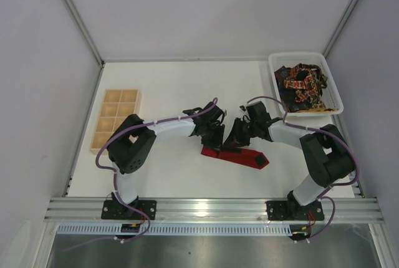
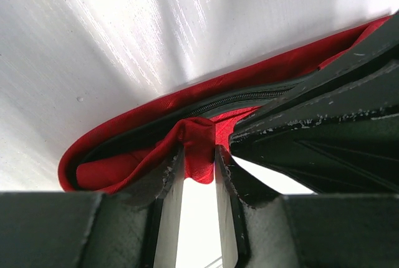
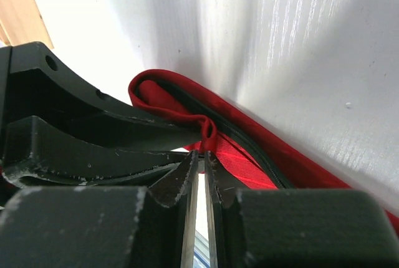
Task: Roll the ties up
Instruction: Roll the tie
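Two grippers meet at mid-table in the top external view. The left gripper (image 1: pixel 217 136) and the right gripper (image 1: pixel 237 134) stand tip to tip over the red tie (image 1: pixel 240 156). The tie lies folded in layers on the table (image 1: pixel 168 87), between the two arms. The patterned ties (image 1: pixel 302 84) sit heaped in a white bin (image 1: pixel 307 113) at the far right corner. A wooden compartment tray (image 1: pixel 116 118) lies well apart at the left. Neither obstructs the work.

In the left wrist view, the jaws stand partly apart with a raised fold of red fabric between them. Whether they press the fold or merely bracket it cannot be told. The right gripper's black body crowds in just beside them.

In the right wrist view, the jaws are nearly together and pinch a thin ridge of the same fabric.

Judgement: the roll is barely begun. For a tight first turn, clamp one side while the other regrips, align the edges, and apply light tension so the fabric does not slip free. The main hazard is finger-to-finger collision, since the grippers work almost touching.
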Available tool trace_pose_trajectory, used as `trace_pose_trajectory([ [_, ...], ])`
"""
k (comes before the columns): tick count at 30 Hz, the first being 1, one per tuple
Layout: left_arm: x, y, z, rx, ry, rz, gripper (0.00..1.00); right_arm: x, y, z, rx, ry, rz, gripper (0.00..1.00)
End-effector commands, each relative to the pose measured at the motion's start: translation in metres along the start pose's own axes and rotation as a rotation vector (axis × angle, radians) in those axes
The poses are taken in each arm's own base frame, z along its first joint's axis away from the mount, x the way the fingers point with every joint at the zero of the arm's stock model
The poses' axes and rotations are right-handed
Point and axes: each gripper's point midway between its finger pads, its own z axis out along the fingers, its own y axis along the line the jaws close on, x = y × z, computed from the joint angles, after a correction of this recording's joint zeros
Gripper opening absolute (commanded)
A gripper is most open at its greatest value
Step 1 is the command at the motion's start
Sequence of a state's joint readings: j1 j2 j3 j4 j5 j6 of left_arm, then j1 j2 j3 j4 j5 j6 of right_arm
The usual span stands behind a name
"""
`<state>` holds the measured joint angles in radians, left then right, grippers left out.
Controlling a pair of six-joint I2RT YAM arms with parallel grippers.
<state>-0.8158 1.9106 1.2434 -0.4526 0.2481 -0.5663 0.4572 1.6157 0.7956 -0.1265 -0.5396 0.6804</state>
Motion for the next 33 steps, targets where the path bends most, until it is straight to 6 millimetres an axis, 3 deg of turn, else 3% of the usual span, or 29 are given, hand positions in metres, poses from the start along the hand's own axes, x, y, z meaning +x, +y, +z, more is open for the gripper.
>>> trace_pose_trajectory([
  [1,-0.004,-0.002,-0.001,0.021,-0.018,0.023,0.31,-0.013,0.018,-0.002,-0.081,0.002,-0.029,0.14],
  [18,-0.001,0.000,0.002,0.026,-0.015,0.017,0.33,0.000,0.015,0.014,-0.152,0.133,-0.015,0.13],
  [33,-0.009,-0.009,-0.004,0.054,-0.033,0.030,0.34,-0.002,-0.014,0.027,-0.041,0.107,-0.021,0.12],
])
